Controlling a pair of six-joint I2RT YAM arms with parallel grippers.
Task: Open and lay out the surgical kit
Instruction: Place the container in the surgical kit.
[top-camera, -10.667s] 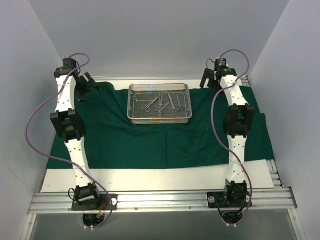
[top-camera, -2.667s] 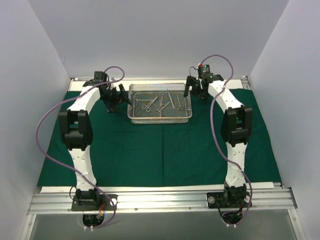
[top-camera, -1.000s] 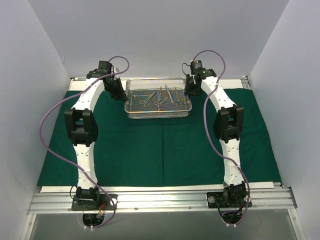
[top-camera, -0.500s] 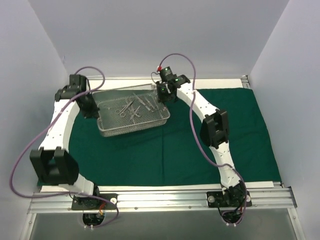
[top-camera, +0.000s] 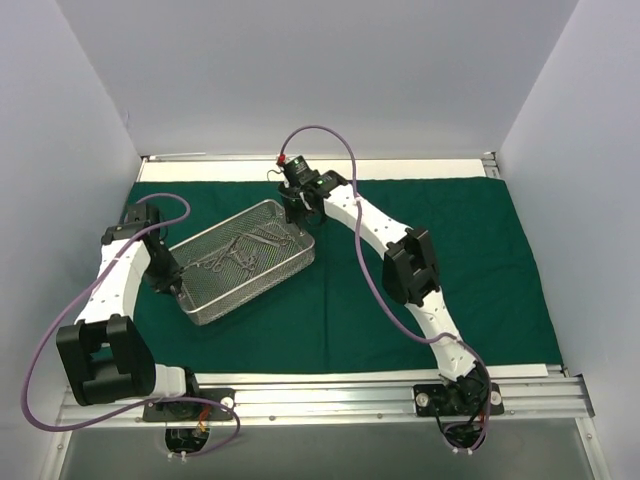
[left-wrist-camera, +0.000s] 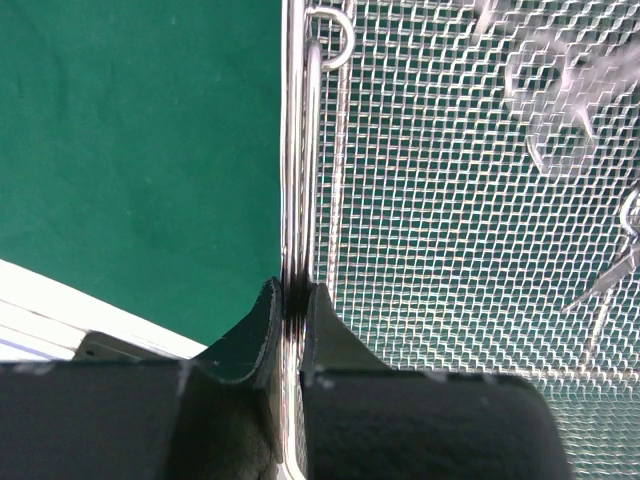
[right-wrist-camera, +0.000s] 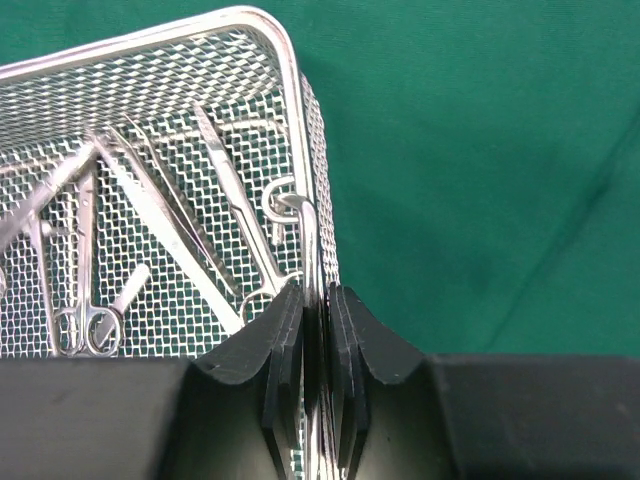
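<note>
The dark green cloth (top-camera: 440, 230) of the surgical kit lies spread flat over the table. The silver wire-mesh tray (top-camera: 257, 293) sits skewed at the left, its left end nearer to me. Inside it lie steel scissors and forceps (top-camera: 240, 255). My left gripper (top-camera: 168, 282) is shut on the rim at the tray's left end. In the left wrist view my left gripper (left-wrist-camera: 292, 290) pinches the rim wire (left-wrist-camera: 292, 150). My right gripper (top-camera: 298, 215) is shut on the right end. In the right wrist view my right gripper (right-wrist-camera: 317, 290) clamps the end wall beside scissors (right-wrist-camera: 85, 325).
A bare white strip of table (top-camera: 400, 168) runs behind the cloth, and another strip (top-camera: 300, 377) runs in front of it. The aluminium rail (top-camera: 320, 402) with the arm bases crosses the near edge. White walls close in on both sides and the back.
Both arms have swung the tray from the back centre to the left and nearer, turning it so that its left end comes forward. Both grippers have stayed clamped on its ends.
</note>
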